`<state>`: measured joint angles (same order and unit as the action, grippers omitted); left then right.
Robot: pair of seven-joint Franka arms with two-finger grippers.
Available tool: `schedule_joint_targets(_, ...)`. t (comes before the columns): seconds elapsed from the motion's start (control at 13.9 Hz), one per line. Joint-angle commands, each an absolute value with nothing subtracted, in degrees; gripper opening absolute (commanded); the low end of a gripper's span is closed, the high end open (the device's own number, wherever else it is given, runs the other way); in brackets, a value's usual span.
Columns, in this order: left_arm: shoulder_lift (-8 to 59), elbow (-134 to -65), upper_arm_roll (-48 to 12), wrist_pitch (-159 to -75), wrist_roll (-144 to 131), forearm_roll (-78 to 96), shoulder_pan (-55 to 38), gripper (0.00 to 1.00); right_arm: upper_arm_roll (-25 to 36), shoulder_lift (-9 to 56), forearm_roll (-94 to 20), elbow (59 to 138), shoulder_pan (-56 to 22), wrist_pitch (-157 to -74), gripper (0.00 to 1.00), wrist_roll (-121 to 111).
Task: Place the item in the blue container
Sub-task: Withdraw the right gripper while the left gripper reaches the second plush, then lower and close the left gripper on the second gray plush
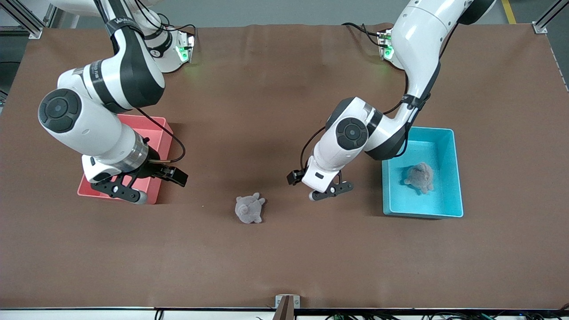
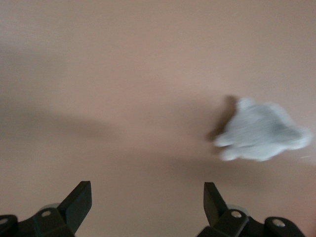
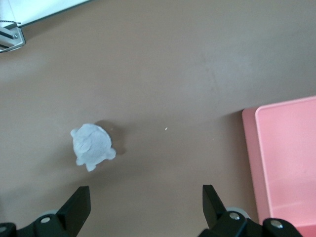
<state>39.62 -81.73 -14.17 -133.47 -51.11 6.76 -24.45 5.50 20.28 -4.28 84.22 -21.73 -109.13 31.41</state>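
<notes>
On my right arm (image 1: 116, 21) a black band carries white lettering, too partial for me to read.

Brown-covered table (image 1: 275, 89) under even light, grey floor (image 1: 266, 11) and aluminium frame posts (image 1: 26, 22) past its edge

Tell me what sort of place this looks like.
Most likely a robotics lab test bench: two Franka arms over a table with a brown cover, aluminium frame rails at its corners, and staged props: a blue container, a pink bin and grey plush toys.

Even overhead light, soft shadows, blurred left wrist view
</notes>
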Motion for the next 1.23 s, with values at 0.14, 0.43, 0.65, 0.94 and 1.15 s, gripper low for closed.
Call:
schedule_joint_targets(0.14,44.7,-79.8,-14.2,-153.3,-52.0,19.0,-27.0,1.00,5.6,19.7,1.6,85.3,-21.2,-108.4,1.00,27.3)
schedule_joint_targets(0.43,51.4,-77.8,-14.2,-169.7,-52.1,21.2,-32.1,1.00,5.6,19.7,1.6,84.9,-14.6,-103.3,1.00,14.5)
schedule_joint_targets(0.65,56.7,-73.0,-14.2,-175.1,-54.0,21.2,-34.8,1.00,5.6,19.2,1.6,84.6,-11.0,-101.2,1.00,9.4)
schedule_joint_targets(0.94,60.1,-69.8,-14.0,-176.4,-54.1,21.2,-36.2,1.00,5.6,19.0,1.7,83.9,-8.0,-98.4,1.00,8.3)
schedule_joint_targets(1.15,61.0,-69.3,-13.5,-176.4,-54.1,21.1,-37.0,1.00,5.9,19.0,1.8,82.7,-6.5,-96.5,1.00,5.4)
